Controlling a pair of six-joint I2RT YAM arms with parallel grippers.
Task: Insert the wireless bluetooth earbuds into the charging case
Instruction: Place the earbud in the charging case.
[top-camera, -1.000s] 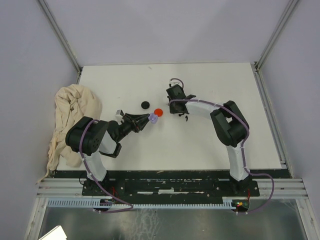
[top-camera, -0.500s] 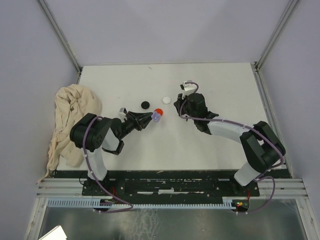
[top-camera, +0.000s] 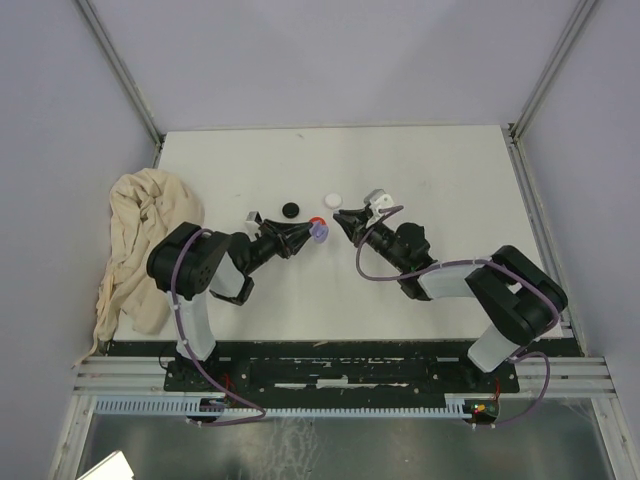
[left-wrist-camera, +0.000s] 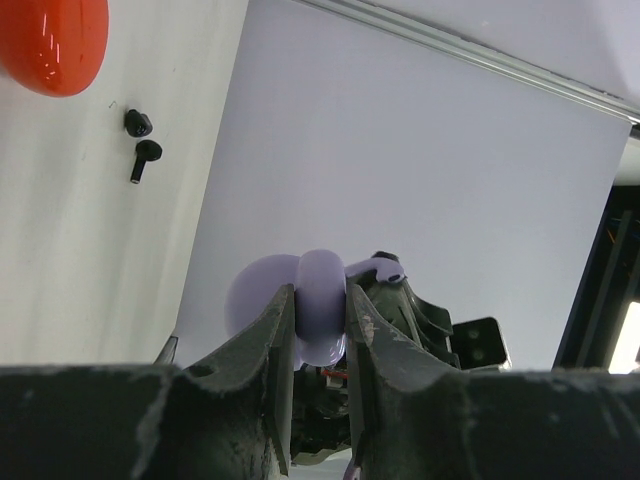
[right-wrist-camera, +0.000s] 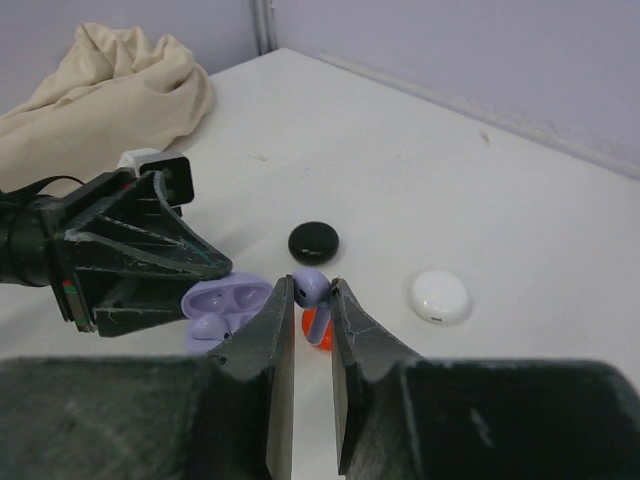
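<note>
Open lilac charging case clamped in left claw; right claw pinches lilac earbud, apparently just beside case.

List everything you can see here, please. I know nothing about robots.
Charging case: one, lilac, open, gripped by the left tool mid-table.
Lilac earbud: one, lilac, pinched in the right tool close to the case.
Black earbuds: two, black, lying on the table near the red disc.
Red disc: one, red, on the table between the two tools.
Black disc: one, black, just beyond the left tool.
White disc: one, white, beyond the red disc.
Cloth: one, cream, bunched at the table's left edge.
Table: one, white.
Left tool: one, black, shut on the case.
Right tool: one, black, shut on the lilac earbud.
</note>
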